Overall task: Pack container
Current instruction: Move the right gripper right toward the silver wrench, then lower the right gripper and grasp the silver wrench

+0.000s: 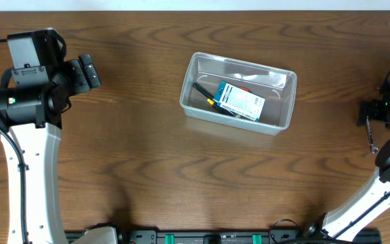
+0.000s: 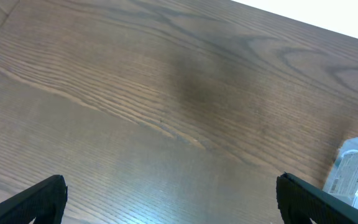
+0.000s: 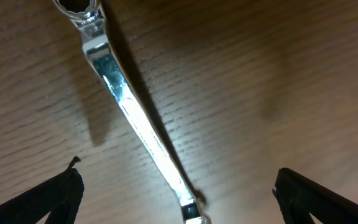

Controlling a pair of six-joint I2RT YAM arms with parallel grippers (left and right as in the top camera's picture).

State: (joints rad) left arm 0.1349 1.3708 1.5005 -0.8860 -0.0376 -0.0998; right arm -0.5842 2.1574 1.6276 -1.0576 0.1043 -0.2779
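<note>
Here we see both arms standing well apart from the container [image 1: 249, 70], which sits near the middle of the bench [image 1: 127, 156].
Our left jaws are spread wide over bare wood, gripping nothing. Our right jaws are likewise apart, hovering above a shiny wrench [image 3: 129, 112] that lies flat toward the bench's right side. Inside the container we make out a blue-and-white packet [image 1: 240, 101] and a dark pen-like tool [image 1: 204, 93].

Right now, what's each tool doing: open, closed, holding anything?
Left tool: open, holding nothing.
Right tool: open, holding nothing; a wrench lies on the table beneath it.
</note>
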